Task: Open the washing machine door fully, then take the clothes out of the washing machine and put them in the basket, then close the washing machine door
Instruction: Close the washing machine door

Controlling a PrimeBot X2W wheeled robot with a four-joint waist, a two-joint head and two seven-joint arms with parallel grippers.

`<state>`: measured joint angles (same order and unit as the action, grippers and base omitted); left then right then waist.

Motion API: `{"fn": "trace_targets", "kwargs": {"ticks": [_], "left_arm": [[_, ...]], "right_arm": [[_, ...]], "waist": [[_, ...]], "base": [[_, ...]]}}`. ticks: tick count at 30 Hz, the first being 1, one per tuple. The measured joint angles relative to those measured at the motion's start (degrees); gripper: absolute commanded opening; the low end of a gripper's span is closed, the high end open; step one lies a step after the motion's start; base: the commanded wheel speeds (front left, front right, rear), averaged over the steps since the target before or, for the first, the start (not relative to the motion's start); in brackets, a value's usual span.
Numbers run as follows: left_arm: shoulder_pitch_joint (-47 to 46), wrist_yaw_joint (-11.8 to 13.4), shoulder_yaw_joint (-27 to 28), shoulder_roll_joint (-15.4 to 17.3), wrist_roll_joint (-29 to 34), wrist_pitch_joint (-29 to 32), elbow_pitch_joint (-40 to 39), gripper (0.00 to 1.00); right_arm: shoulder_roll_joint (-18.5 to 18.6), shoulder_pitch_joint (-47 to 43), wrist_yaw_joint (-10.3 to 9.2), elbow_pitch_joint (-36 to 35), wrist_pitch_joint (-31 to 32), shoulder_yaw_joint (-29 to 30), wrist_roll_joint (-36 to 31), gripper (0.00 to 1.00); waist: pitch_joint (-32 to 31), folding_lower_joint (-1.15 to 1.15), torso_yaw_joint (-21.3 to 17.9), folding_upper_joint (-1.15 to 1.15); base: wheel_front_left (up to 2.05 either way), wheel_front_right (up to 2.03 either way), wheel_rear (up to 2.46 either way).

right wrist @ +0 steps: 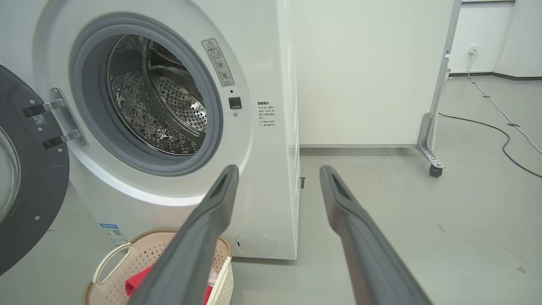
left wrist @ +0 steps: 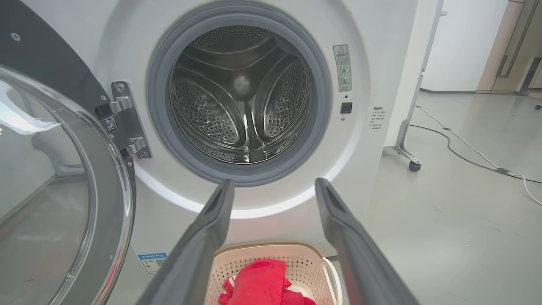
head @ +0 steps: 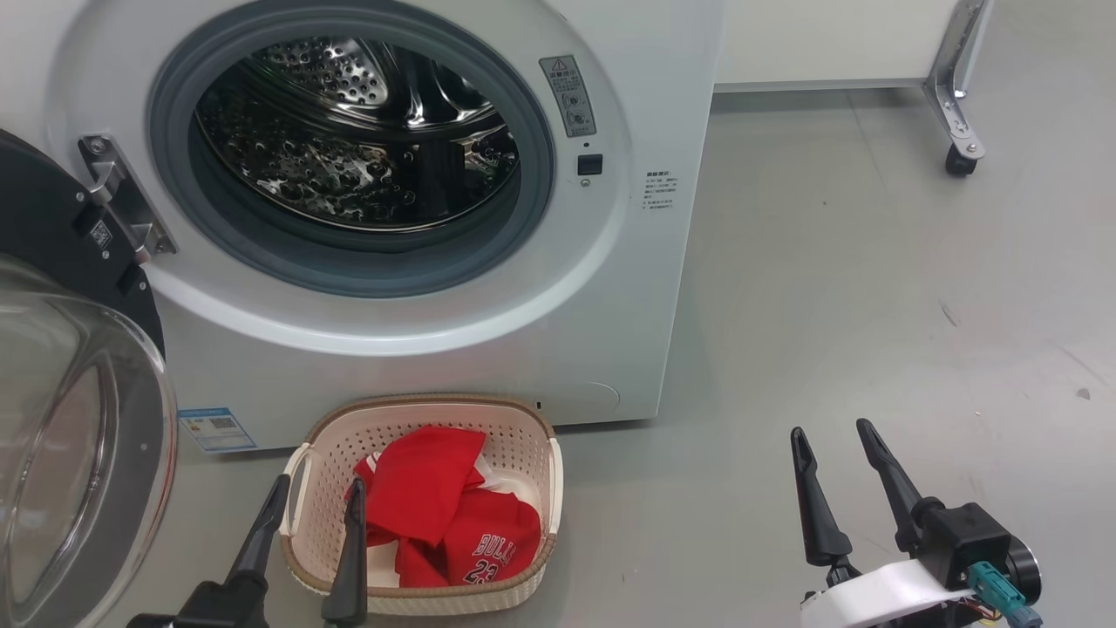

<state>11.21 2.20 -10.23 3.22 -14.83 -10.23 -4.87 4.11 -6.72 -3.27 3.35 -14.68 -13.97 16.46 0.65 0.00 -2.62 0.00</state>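
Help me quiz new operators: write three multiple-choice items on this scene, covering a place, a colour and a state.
1. Where are the clothes? A in the drum; B on the floor; C in the basket.
2. What colour are the clothes? A red; B blue; C green.
3. The door is: A shut; B swung open; C taken off.

Answers:
1. C, they lie heaped inside its walls.
2. A, bright red fabric with white lettering.
3. B, it stands swung to the left, clear of the washer.

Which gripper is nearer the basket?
The left gripper: its fingers overlap the basket's left edge in the head view; the right gripper sits well aside.
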Motion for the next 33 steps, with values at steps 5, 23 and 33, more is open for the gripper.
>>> {"fn": "trace_targets", "kwargs": {"ticks": [5,23,33], "left_arm": [[0.2,-0.1,-0.6,0.2,0.0,0.1,-0.8,1.0],[0.6,-0.1,-0.7,0.6,0.0,0.6,-1.6,1.0],[0.6,-0.1,-0.8,0.6,0.0,0.7,-1.7,1.0]], "right_arm": [[0.0,0.0,0.0,-0.1,0.0,0.0,0.0,1.0],[0.4,0.0,-0.41,-0.3,0.3,0.2,0.0,1.0],[0.6,0.0,-0.41,-0.3,0.3,0.4,0.0,1.0]], "waist": [[0.1,0.0,0.0,0.0],[0.0,0.0,0.2,0.0],[-0.1,0.0,0.5,0.0]], "base": [[-0.98,0.98,0.0],[-0.58,0.58,0.0],[-0.12,0.12,0.0]]}}
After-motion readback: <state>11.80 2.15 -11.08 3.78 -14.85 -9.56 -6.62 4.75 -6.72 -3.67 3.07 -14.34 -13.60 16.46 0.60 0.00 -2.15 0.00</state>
